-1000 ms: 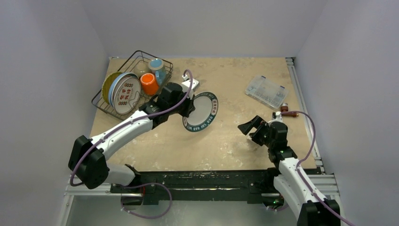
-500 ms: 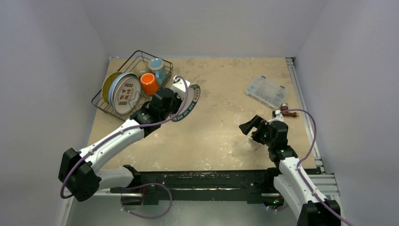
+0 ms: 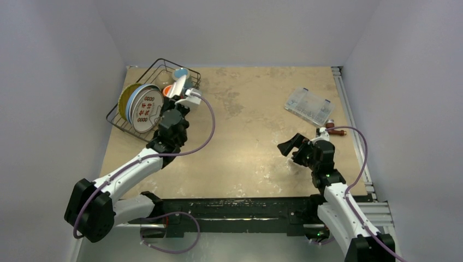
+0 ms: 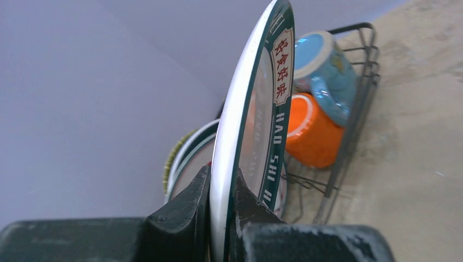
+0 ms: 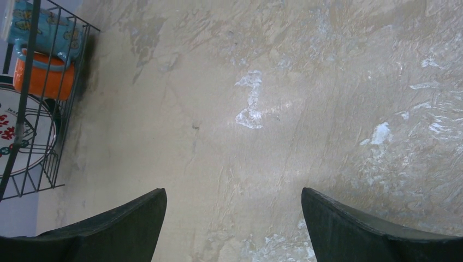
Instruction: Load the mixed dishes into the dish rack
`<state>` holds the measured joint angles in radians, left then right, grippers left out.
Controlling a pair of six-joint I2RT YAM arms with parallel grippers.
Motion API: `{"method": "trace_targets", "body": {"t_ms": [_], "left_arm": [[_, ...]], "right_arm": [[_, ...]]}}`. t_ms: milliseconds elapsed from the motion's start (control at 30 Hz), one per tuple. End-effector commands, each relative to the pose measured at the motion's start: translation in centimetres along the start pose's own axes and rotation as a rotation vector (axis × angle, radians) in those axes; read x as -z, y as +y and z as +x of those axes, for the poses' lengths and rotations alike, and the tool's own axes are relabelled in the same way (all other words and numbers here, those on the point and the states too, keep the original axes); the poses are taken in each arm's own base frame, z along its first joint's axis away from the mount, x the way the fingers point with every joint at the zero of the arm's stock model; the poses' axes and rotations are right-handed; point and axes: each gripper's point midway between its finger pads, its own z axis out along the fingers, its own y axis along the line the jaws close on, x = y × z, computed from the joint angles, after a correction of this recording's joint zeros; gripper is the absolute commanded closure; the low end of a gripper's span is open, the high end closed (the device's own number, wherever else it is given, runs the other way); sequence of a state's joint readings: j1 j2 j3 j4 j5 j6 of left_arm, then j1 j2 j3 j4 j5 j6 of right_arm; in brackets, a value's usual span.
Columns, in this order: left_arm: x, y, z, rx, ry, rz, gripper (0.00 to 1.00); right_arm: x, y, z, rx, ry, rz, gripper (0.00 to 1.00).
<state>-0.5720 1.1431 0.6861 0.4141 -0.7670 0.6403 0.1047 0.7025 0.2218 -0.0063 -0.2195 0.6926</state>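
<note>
My left gripper (image 4: 221, 183) is clenched on the lower rim of the round white plate with a teal lettered border (image 4: 256, 109). The plate stands on its edge, a little tilted, at the black wire dish rack (image 4: 367, 71).

I think the danger comes from both sides of the fingers. Just left of them lean the round white plate with red marks (image 3: 147, 109) and, behind it, the yellow woven plate (image 3: 125, 95). If I lower crooked, rim can strike rim and chip. Just right of them sit the orange cup (image 4: 314, 131) and the blue mug (image 4: 325, 60), so the gap looks narrow. The pinch takes only a small part of the rim, so the plate could swing or slip. The rack wire may also catch it.

My right gripper (image 5: 233, 191) is spread wide and holds nothing. It hangs low over the bare beige table (image 5: 273, 82), well apart from the rack. Beyond it lies a clear plastic compartment box (image 3: 309, 106), which blocks nothing.
</note>
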Motion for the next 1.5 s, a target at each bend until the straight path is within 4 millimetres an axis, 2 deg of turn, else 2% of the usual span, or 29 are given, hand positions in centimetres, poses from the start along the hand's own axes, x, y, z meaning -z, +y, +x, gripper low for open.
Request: {"method": "trace_targets", "body": {"t_ms": [0,100,167,200,267,433,600,867,1133,1267,1367,1467], "left_arm": [[0.2,9.2,-3.1,0.098,-0.092,-0.267,1.00],[-0.7,10.2,-3.1,0.085,-0.078,-0.212,1.00],[-1.8,8.7,-2.3,0.067,-0.036,-0.036,1.00],[-2.1,8.1,-1.1,0.114,0.018,0.023,1.00],[-2.5,7.8,0.0,0.162,0.072,0.079,1.00],[-2.6,5.3,2.3,0.112,0.165,0.195,1.00],[-2.1,4.5,3.6,0.099,0.172,0.216,1.00],[-2.6,3.0,6.1,0.080,0.249,0.215,1.00],[-3.1,3.0,6.9,0.103,0.286,0.190,0.99],[-3.4,3.3,7.2,0.122,0.304,0.158,0.78],[-3.4,3.2,7.3,0.137,0.307,0.158,0.66],[-3.5,3.1,7.5,0.147,0.312,0.164,0.43]], "right_arm": [[0.0,1.0,-1.2,0.039,-0.041,-0.042,0.05],[-0.1,0.9,-1.1,0.039,-0.031,-0.037,0.05],[-0.2,0.9,-1.0,0.039,-0.027,-0.035,0.05],[-0.2,0.8,-1.0,0.039,-0.025,-0.035,0.05],[-0.2,0.9,-1.0,0.041,-0.024,-0.038,0.05],[-0.1,1.1,-1.0,0.044,-0.030,-0.050,0.05],[0.0,1.2,-1.1,0.050,-0.038,-0.061,0.04],[-0.1,1.1,-1.0,0.046,-0.028,-0.054,0.04],[0.0,1.1,-1.1,0.046,-0.037,-0.052,0.04],[0.0,1.1,-1.0,0.046,-0.036,-0.051,0.04],[-0.1,1.0,-1.0,0.046,-0.034,-0.051,0.04],[0.0,1.1,-1.0,0.046,-0.035,-0.051,0.04]]}}
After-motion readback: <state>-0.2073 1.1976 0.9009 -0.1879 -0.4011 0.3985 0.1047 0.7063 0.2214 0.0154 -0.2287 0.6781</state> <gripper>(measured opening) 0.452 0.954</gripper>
